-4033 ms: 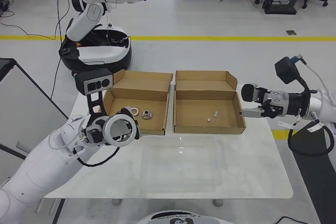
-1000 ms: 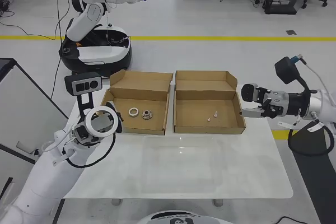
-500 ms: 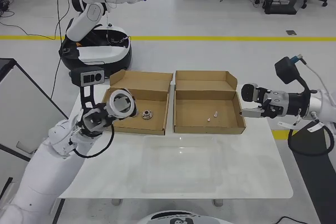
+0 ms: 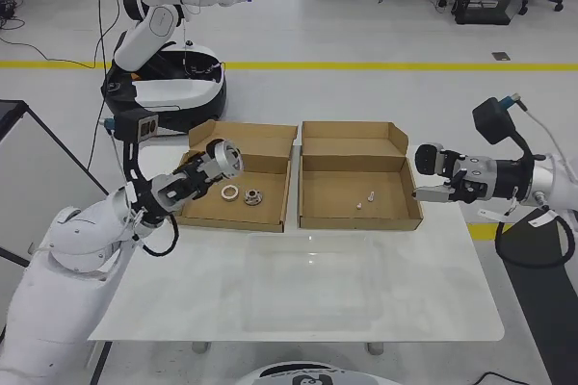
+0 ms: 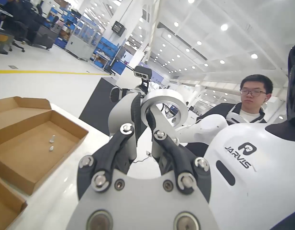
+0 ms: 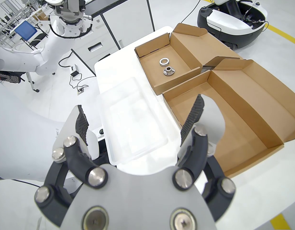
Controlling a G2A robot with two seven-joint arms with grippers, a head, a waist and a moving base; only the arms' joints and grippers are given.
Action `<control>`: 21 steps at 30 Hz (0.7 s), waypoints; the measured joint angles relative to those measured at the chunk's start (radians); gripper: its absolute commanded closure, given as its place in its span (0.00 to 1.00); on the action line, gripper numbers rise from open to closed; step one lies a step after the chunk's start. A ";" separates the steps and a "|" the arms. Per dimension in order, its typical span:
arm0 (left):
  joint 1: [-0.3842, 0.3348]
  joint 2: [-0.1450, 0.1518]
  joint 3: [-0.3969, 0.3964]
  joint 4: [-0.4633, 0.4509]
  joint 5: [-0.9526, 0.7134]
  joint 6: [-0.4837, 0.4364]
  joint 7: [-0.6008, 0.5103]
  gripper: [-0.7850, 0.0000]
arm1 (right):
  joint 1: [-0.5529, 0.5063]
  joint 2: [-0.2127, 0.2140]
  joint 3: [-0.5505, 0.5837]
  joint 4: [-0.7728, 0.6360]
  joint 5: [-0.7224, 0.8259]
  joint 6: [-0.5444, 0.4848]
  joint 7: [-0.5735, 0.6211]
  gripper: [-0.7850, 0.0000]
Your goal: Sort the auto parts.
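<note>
Left arm: left gripper [image 5: 143, 114] is closed on the wall of the large metal ring [image 5: 166, 96], one finger through the bore and one on the outer face. In the top view the ring [image 4: 227, 157] is held in the air, tilted, over the left box [image 4: 236, 223], which sits at the far-left part of the tabletop [image 4: 433, 289].

On the left box floor lie a small ring [image 4: 229, 192] and, just beside it, a flanged hub [image 4: 253, 196]. The right box [image 4: 361, 223], toward the far-right, holds two small pins [image 4: 366, 200]. A clear tray [image 4: 313, 241] sits at the near-middle.

Right gripper [image 6: 137, 111]: fingers spread wide, nothing between them, above the right part of the tabletop.

Handling, judged: the ring is machined metal, rigid, smooth and probably slick, with some weight for its size. The wall pinch suits it. A low release would avoid it rolling or striking the two parts below.
</note>
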State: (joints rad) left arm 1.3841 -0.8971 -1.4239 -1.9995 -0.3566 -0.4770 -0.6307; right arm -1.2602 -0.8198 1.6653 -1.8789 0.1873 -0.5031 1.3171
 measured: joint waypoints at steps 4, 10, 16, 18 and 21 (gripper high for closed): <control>-0.037 -0.004 0.008 0.007 0.046 0.096 0.023 1.00 | 0.000 0.000 0.000 0.000 0.000 0.000 0.000 0.00; -0.120 -0.013 0.066 0.112 0.145 0.246 0.038 1.00 | 0.000 0.000 0.000 0.000 0.000 0.000 0.000 0.00; -0.179 -0.022 0.126 0.191 0.239 0.387 0.025 1.00 | 0.000 0.000 0.000 0.000 0.000 0.000 0.000 0.00; -0.187 -0.023 0.140 0.208 0.280 0.413 0.022 1.00 | 0.000 0.000 0.000 0.000 0.000 0.000 0.000 0.00; -0.191 -0.024 0.158 0.227 0.349 0.446 0.012 1.00 | 0.000 0.000 0.000 0.000 0.000 0.000 0.000 0.00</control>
State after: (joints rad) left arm 1.1930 -0.9212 -1.2660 -1.7722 -0.0078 -0.0312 -0.6186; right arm -1.2602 -0.8198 1.6653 -1.8789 0.1873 -0.5031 1.3171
